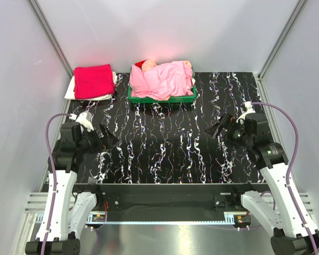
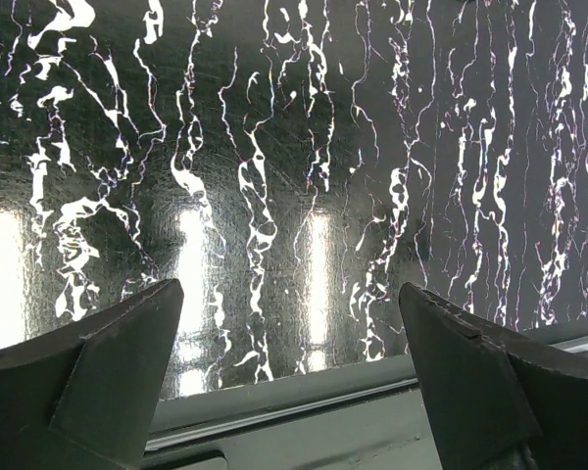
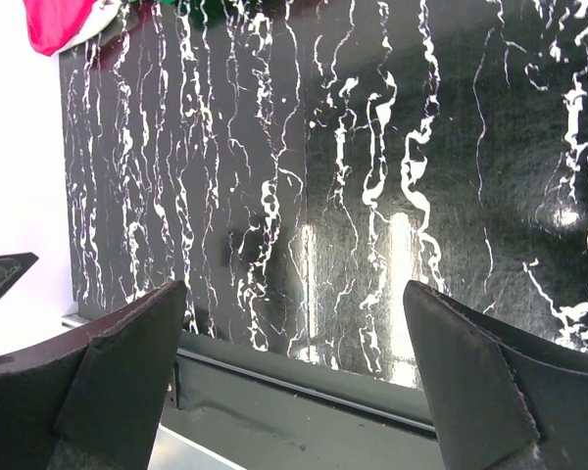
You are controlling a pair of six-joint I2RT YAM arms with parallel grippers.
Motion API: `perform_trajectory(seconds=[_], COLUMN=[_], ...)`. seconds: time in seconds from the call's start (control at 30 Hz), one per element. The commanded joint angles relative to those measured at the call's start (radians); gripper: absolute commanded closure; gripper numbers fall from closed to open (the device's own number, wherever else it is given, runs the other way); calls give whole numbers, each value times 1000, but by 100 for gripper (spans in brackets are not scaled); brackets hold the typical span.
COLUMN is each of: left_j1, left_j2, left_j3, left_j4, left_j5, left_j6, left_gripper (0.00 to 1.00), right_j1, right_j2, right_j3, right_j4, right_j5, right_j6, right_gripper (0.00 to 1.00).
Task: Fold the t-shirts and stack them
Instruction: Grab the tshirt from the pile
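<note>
A folded crimson-magenta t-shirt (image 1: 93, 81) lies on a folded white t-shirt (image 1: 72, 91) at the far left of the table. A crumpled bubblegum pink t-shirt (image 1: 165, 78) is heaped in the green tray (image 1: 160, 98) at the far middle, with a peach-salmon one (image 1: 150, 66) and a bit of red behind it. My left gripper (image 1: 104, 134) is open and empty over the near left of the table. My right gripper (image 1: 217, 129) is open and empty over the near right. The right wrist view shows a corner of the crimson t-shirt (image 3: 54, 22).
The black marbled table (image 1: 165, 143) lies between the grippers. Grey walls enclose the left, back and right. The table's near metal edge (image 2: 294, 406) shows under the left fingers, and also in the right wrist view (image 3: 304, 392).
</note>
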Motion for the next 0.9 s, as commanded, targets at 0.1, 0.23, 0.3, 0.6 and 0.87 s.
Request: perform_trajectory(seconds=[0.1,0.23,0.3,0.6,0.87], left_j1=[1,0,0,1,3], left_j2=[-18,-27,-30,-59,-64], left_j3=[7,5,4,5,4], left_j4=[42,43,42,45,46], left_j5=[32,26,22,19,25], left_j6=[16,12,10,7,9], left_gripper=[1,1,1,1,1], right_j1=[4,8,30,86,90], right_j2=[59,254,332,887,1400], right_j3=[72,161,251,744,1273], right_j4=[105,161,167,58,-32], right_j5=[-97,-125,-101,96,171], right_j6=[-51,-25,-46,-113,-148], right_gripper=[0,0,0,0,0])
